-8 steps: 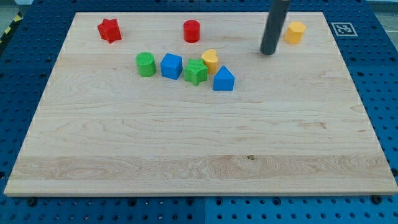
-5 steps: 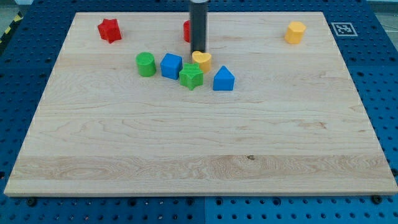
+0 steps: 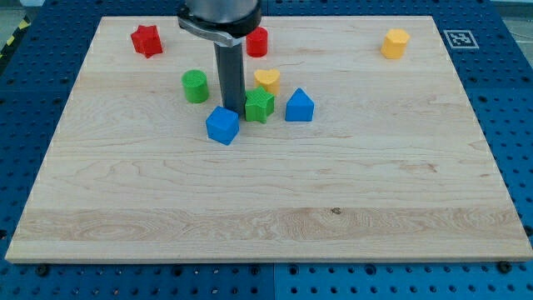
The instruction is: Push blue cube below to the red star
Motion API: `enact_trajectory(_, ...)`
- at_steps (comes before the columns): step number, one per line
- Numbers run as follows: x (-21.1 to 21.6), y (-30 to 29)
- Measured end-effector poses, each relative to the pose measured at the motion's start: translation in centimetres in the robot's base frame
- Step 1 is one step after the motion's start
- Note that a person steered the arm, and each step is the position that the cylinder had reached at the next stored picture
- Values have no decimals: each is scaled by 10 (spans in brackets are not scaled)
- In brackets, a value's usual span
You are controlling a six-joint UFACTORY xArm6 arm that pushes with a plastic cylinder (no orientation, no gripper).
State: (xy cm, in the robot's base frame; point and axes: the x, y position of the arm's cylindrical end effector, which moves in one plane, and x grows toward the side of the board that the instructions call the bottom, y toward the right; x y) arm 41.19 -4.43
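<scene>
The blue cube (image 3: 222, 125) lies turned on the wooden board, below and to the right of the green cylinder (image 3: 196, 86). The red star (image 3: 146, 40) sits near the board's top left corner, far from the cube. My tip (image 3: 232, 112) stands just above and to the right of the blue cube, touching or nearly touching it, with the green star (image 3: 260, 105) close on its right.
A yellow heart (image 3: 267, 80) and a blue house-shaped block (image 3: 299, 106) lie right of my tip. A red cylinder (image 3: 256, 41) is partly hidden behind the rod at the top. A yellow hexagonal block (image 3: 396, 42) sits at the top right.
My tip came from the top right, passed down between the blocks and pushed the blue cube down and slightly left. The green star and yellow heart shifted slightly.
</scene>
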Motion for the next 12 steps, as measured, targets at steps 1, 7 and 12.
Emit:
enact_trajectory(1, 17, 32)
enact_trajectory(7, 84, 26)
enact_trajectory(12, 26, -99)
